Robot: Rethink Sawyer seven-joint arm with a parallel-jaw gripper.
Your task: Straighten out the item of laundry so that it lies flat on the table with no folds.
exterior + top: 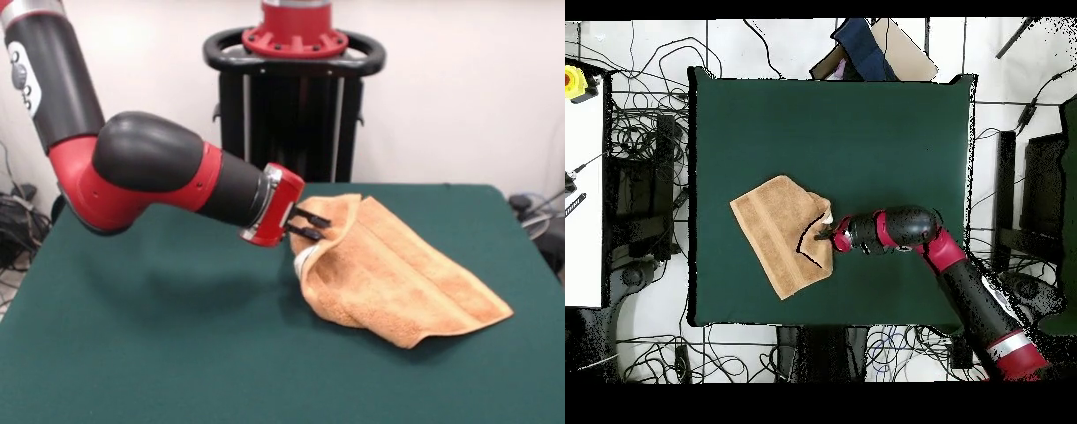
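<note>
**Near the table's middle: a thin pinch on a doubled towel**

At the towel's raised edge, near the middle of the tabletop, my gripper [311,227] has its two black fingers [313,220] drawn close together, with a fold of cloth bunched at their tips. I judge that I have hold of the towel's edge, though the front view does not show how deep the bite goes.

Outward from that pinch, the orange-tan terry towel [402,269] is folded over itself: one flap is drawn up toward my fingers, and a small white tag [305,257] shows just under the lifted edge. In the overhead view the towel [775,235] lies as a rough wedge, somewhat toward the table edge nearer my base, and the dark green table [895,130] spreads wide above it and to its right.

The risks as I judge them:
- A shallow grip may let the terry slide out as soon as I pull, so the flap drops back folded.
- If I have caught two layers, pulling will drag the whole bundle across the felt instead of opening it.
- Dragging low could roll the free corner under and add a crease.
</note>
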